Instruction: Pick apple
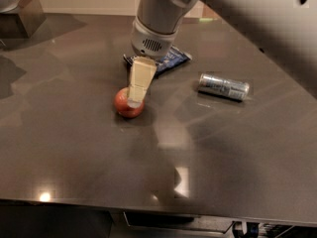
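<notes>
Apple (122, 105) seen on dark tabletop (74, 148), left of centre, partly covered by pincer (134, 101) positioned above it. Pincer open or closed: can't be told, tbh. Can (224, 86) laid well off to right.

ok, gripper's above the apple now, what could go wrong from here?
1. The gripper covers the apple toward its right side in this view. An off-centre squeeze could send the round apple rolling across the smooth table.
2. The blue bag lies just behind the apple, under the arm. A low move might snag or push it.
3. The can lies on its side nearby. A wide swing could set it rolling.
</notes>
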